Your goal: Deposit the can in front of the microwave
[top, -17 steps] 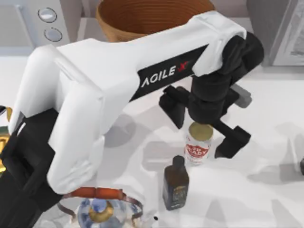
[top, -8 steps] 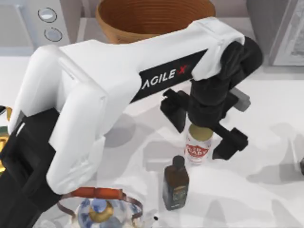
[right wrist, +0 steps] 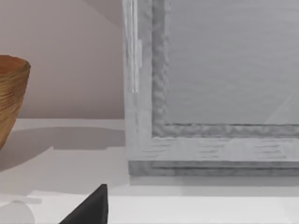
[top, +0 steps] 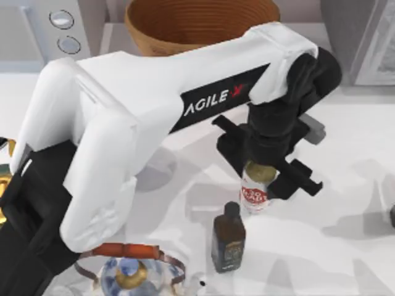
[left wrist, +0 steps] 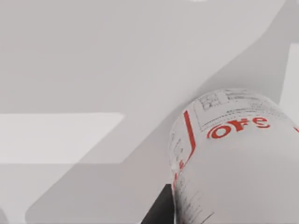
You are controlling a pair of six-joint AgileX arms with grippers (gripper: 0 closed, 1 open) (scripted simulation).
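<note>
Can [top: 257,188], white with a red label and dull gold top, stands upright on the white table [top: 345,246] near the middle, just behind a dark brown bottle [top: 228,237] that stands close at its front-left. My left arm reaches across from the left side, and its left gripper [top: 264,168] comes down over the can, 2 black fingers [top: 297,177] set narrowly on either side of the can's upper part, at or very near its wall; whether they actually press it I cannot tell. In the left wrist view the can's printed side [left wrist: 233,154] looms close against the pale table. The microwave [top: 52,28], with 2 round dials, sits at the table's far left corner, well apart from the can. A brown ribbed bowl [top: 197,21] stands at the back, and a glass teapot with a reddish handle [top: 133,268] at the near edge. The right wrist view shows a grey boxy appliance [right wrist: 210,88] and the bowl's rim [right wrist: 11,93].
</note>
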